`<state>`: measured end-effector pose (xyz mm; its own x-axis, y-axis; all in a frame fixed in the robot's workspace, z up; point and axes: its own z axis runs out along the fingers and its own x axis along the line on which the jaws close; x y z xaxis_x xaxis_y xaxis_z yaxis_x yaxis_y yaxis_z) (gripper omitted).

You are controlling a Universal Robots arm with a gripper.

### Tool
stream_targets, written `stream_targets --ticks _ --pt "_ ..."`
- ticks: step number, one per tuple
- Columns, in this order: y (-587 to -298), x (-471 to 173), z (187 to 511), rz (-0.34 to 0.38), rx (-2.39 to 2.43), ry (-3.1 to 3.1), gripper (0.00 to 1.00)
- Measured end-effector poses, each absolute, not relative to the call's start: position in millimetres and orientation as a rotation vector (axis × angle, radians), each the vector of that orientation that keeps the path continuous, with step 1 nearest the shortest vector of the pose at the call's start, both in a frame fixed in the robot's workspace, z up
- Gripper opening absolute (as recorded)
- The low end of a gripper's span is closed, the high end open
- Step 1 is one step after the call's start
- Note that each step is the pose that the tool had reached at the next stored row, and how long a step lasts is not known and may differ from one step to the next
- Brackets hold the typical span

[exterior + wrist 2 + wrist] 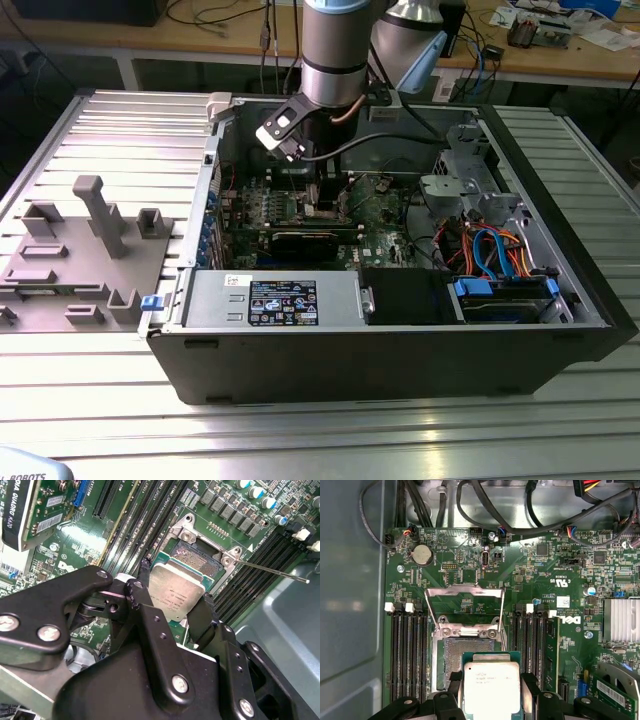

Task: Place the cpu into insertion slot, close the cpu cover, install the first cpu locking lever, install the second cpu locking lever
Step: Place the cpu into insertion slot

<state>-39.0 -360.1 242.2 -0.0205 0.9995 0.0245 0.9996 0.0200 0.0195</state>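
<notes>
Pincer point(325, 200), upper middle of the exterior view, pinches the cpu point(176, 596) over the insertion slot point(451, 662); cpu cover point(465, 593) stands open.

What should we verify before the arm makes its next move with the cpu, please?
1. cpu gripped between the fingers: ok, one on each side.
2. cover lifted off the slot: ok, it stands open behind the slot.
3. Slot free of stray objects: ok in the part that shows; the rest is hidden under the cpu.
4. lever swung clear: ok, it sticks out sideways in the second wrist view.
5. cpu squared up with the slot: cannot tell.
6. cpu seated: not ok, it is held over the slot's near edge.
</notes>
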Motion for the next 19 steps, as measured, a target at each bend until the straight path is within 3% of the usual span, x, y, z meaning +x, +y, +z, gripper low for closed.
stream_targets --ticks 19 --pt "-360.1 -39.0 238.5 -0.049 -2.196 -2.241 0.55"
